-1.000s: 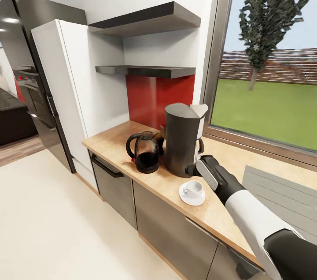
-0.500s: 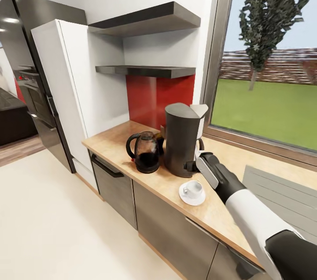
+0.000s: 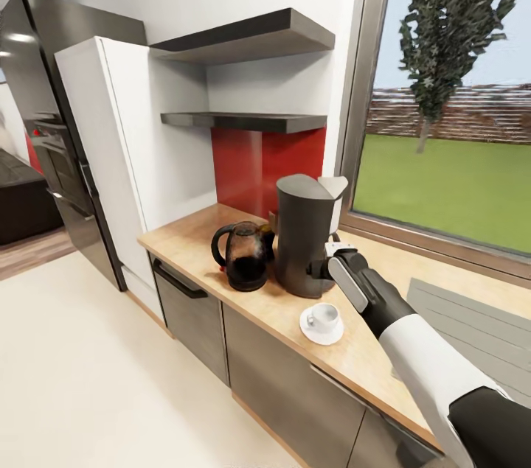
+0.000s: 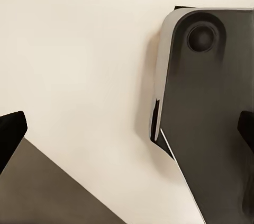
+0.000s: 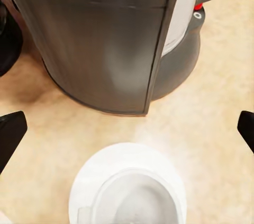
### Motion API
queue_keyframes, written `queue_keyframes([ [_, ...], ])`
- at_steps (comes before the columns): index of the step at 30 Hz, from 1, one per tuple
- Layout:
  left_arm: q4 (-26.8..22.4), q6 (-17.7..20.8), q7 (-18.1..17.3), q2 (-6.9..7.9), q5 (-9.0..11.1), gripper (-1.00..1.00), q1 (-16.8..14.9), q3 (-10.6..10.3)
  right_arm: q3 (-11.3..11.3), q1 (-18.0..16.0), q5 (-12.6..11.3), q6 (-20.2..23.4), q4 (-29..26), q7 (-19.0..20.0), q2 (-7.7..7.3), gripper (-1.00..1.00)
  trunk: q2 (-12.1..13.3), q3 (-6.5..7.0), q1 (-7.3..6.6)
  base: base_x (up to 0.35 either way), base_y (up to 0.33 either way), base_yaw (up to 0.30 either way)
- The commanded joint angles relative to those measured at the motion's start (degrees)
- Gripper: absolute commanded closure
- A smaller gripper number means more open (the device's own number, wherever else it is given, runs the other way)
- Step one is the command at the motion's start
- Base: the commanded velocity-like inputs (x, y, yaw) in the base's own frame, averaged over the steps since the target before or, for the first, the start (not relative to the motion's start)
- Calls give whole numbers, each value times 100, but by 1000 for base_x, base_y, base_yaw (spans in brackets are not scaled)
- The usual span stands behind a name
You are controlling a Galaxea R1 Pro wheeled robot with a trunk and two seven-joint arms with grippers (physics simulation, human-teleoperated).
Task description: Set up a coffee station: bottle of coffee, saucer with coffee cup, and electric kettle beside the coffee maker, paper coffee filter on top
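We see the long light-wood kitchen countertop (image 3: 365, 350) running over grey cabinet fronts (image 3: 295, 387) below the window. Directly on it stands the tall dark-grey coffee maker (image 3: 301, 236) with its flat lid, and touching or just beside it, toward the white cabinet, the round smoky glass electric kettle (image 3: 243, 254) with a black loop handle. In front of the coffee maker lies the small flat round white saucer (image 3: 321, 326), near it but apart, carrying a white coffee cup (image 3: 323, 316). From the right wrist view, the saucer (image 5: 92, 173) sits just beside the machine's base (image 5: 106, 75).
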Motion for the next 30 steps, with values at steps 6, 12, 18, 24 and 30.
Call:
queue_keyframes([
  [6, -4, -21, 14, -7, -58, -100, 2, 30, 27, -5, -54, 7, 15, -56, -7, -100, -7, -3, 3, -278, 0, 0],
  [12, -6, -21, 14, -7, -58, -100, 2, 34, 29, -5, -60, 7, 9, -56, -7, -100, -7, -3, 3, -333, 9, 0],
  [18, -11, -21, 14, -1, -43, -100, 2, 36, 33, -5, -81, 7, -35, -50, 11, -100, -7, -3, 3, -293, 161, 0],
  [24, -12, -21, 14, 1, -39, -100, 2, 35, 47, -5, -93, -4, -45, -32, 34, -100, -7, -3, 3, -122, 100, 0],
  [30, -12, -21, 14, 1, -40, -100, 2, 35, 64, -5, -97, -17, -40, -16, 50, -100, -7, -3, 3, -13, 11, 0],
])
